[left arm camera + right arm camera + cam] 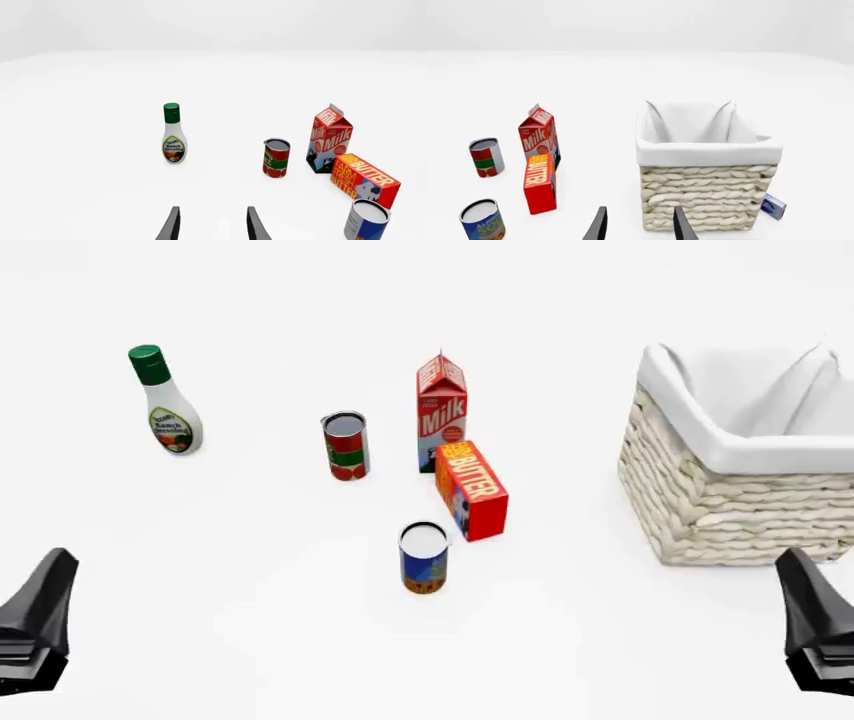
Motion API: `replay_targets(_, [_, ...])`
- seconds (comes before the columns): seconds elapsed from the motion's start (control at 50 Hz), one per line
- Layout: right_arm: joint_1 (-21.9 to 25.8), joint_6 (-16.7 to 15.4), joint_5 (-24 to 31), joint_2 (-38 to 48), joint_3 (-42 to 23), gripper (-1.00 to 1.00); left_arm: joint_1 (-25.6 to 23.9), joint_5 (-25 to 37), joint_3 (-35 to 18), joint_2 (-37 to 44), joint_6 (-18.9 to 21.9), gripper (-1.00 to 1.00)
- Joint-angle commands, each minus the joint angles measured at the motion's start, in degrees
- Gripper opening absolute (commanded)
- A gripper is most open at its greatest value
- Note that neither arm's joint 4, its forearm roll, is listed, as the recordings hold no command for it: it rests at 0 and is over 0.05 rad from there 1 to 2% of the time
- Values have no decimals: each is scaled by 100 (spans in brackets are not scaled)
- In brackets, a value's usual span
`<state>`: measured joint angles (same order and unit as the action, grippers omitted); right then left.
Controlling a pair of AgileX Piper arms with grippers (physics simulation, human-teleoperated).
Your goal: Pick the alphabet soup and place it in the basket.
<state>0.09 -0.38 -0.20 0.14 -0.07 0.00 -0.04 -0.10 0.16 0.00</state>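
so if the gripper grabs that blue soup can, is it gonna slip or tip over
The soup can looks rigid, so it probably won't crush or flex. Its smooth round side could slip or twist between flat fingers. It stands upright and is taller than it is wide, so it could tip fairly easily, and once knocked over it would roll, perhaps toward the butter box.

Alphabet soup (482,220) upright, apart from basket (707,150).

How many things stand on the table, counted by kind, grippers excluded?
Cylindrical cans: 2, blue-labelled alphabet soup and red-and-green can
Green-capped white dressing bottles: 1
Red milk cartons: 1
Red-orange butter boxes: 1
Cream wicker baskets: 1
Small blue-white boxes behind the basket: 1
Total: 7
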Motion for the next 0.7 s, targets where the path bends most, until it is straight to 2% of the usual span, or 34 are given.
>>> replay_targets(0.02, [-1, 69, 17, 12, -14, 100, 0, -6, -15, 25, 0, 100])
replay_targets(0.42, [177, 73, -129, 194, -120, 100, 0, -6, -15, 25, 0, 100])
replay_targets(0.7, [705, -38, -84, 451, -651, 100, 0, -6, -15, 25, 0, 100])
